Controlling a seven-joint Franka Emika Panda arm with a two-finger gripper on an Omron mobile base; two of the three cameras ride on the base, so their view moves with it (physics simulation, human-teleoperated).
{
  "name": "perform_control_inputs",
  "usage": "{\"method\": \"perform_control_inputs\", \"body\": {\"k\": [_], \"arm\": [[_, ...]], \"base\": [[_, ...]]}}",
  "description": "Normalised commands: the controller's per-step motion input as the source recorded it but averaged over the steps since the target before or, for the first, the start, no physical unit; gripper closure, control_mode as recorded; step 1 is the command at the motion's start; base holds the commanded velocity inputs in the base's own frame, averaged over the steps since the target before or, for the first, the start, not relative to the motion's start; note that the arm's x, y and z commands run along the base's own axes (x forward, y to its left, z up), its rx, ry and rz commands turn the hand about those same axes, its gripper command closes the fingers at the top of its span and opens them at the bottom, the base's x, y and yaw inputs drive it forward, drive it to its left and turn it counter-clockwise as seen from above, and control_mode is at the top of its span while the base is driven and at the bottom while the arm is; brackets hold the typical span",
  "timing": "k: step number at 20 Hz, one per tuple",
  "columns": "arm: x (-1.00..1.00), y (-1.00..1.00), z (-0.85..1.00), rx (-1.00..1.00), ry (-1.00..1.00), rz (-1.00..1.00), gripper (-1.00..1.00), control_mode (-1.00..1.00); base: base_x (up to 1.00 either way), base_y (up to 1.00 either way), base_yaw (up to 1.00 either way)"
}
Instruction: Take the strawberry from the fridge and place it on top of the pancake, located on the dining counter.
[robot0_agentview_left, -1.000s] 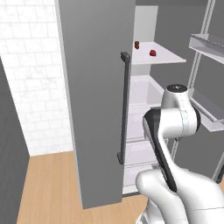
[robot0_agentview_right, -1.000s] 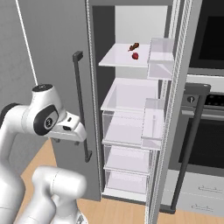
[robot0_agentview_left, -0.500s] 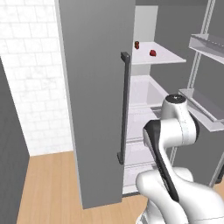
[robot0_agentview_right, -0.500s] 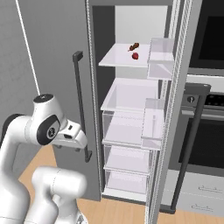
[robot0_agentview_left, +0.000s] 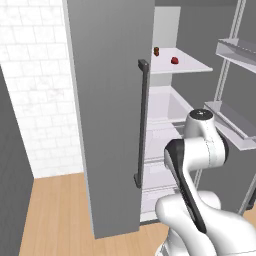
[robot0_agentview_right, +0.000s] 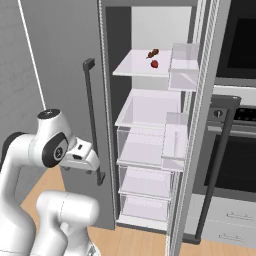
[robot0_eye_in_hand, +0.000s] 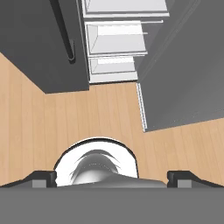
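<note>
— Strawberry (robot0_agentview_left: 174, 60): where does it sit?
— On the top white shelf (robot0_agentview_right: 137, 67) inside the open fridge (robot0_agentview_left: 110, 100), a small red berry. A dark brownish-red long item (robot0_agentview_left: 156, 51) lies near it, farther back.
— What differs between the views?
— The right base view adds a dark oven (robot0_agentview_right: 240, 125) beside the fridge. The left base view shows a white brick wall (robot0_agentview_left: 35, 85). The hand view looks down at the light wood floor (robot0_eye_in_hand: 109, 118) and the fridge's lowest drawers.
— And the pincer (robot0_eye_in_hand: 112, 177)?
— Its fingertips (robot0_eye_in_hand: 43, 178) stand wide apart, holding nothing. It points at the floor, low down and well apart from the strawberry high above.
</note>
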Motion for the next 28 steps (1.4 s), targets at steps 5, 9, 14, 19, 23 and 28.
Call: {"method": "perform_control_inputs", "body": {"k": [5, 9, 14, 19, 23, 28], "arm": [[0.0, 0.0, 0.0, 0.0, 0.0, 0.0, -1.0, 1.0], [0.0, 0.0, 0.0, 0.0, 0.0, 0.0, -1.0, 1.0], [0.0, 0.0, 0.0, 0.0, 0.0, 0.0, -1.0, 1.0], [0.0, 0.0, 0.0, 0.0, 0.0, 0.0, -1.0, 1.0], [0.0, 0.0, 0.0, 0.0, 0.0, 0.0, -1.0, 1.0], [0.0, 0.0, 0.0, 0.0, 0.0, 0.0, -1.0, 1.0]], "base": [[0.0, 0.11, -0.23], [-0.02, 0.1, -0.31], [0.47, 0.05, -0.12], [0.63, -0.09, 0.0], [0.55, -0.16, 0.03], [0.38, -0.17, 0.07]]}}
